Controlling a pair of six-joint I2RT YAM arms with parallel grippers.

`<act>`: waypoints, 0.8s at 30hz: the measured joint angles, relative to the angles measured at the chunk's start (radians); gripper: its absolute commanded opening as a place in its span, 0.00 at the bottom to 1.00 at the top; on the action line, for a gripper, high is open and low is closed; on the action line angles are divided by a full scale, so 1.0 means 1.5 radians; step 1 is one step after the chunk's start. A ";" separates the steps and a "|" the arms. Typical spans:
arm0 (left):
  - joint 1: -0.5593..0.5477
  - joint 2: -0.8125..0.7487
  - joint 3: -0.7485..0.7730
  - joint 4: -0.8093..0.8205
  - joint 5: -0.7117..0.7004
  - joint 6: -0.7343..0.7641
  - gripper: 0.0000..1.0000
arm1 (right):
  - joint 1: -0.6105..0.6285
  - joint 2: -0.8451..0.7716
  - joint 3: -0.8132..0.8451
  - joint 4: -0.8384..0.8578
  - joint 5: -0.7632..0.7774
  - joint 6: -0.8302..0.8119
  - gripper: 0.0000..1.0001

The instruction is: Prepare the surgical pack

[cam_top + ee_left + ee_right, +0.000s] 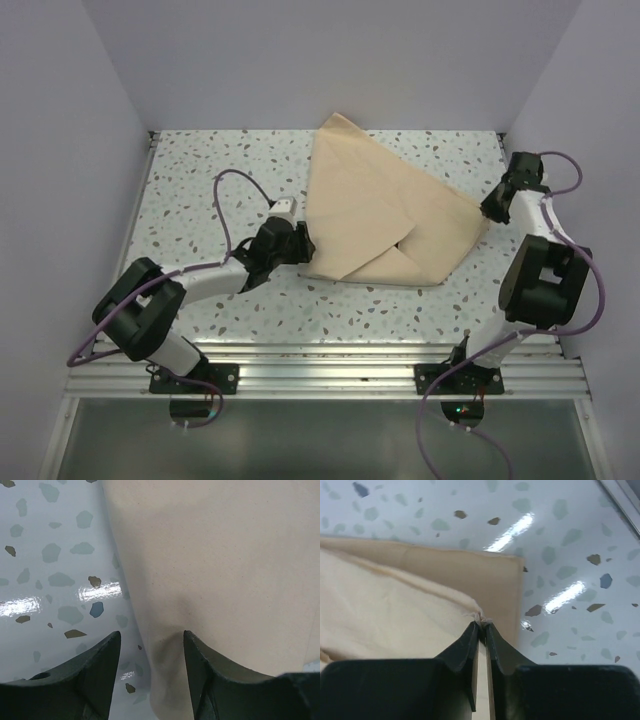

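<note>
The surgical pack shows as a beige cloth (385, 215) lying partly folded on the speckled table, with flaps overlapping near its front edge. My left gripper (303, 243) sits at the cloth's left edge. In the left wrist view it (151, 637) stands open, one finger over the cloth (225, 555), the other over bare table, and the cloth's edge runs between them. My right gripper (490, 210) is at the cloth's right corner. In the right wrist view it (483, 625) is shut on a bunched tip of the cloth (395, 610), lifted slightly above a lower layer.
The white speckled table (200, 180) is walled on the left, right and back. An aluminium rail (330, 360) carrying both arm bases runs along the near edge. Purple cables loop off each arm.
</note>
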 measured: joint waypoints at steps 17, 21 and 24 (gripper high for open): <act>0.000 -0.001 0.008 0.003 0.032 0.024 0.55 | -0.046 0.127 0.000 0.039 0.013 -0.006 0.46; 0.000 -0.001 0.008 0.004 0.042 0.029 0.55 | -0.055 0.138 0.000 0.049 0.013 -0.007 0.50; 0.000 -0.001 0.008 0.004 0.050 0.031 0.55 | -0.058 0.149 0.000 0.060 0.011 -0.007 0.50</act>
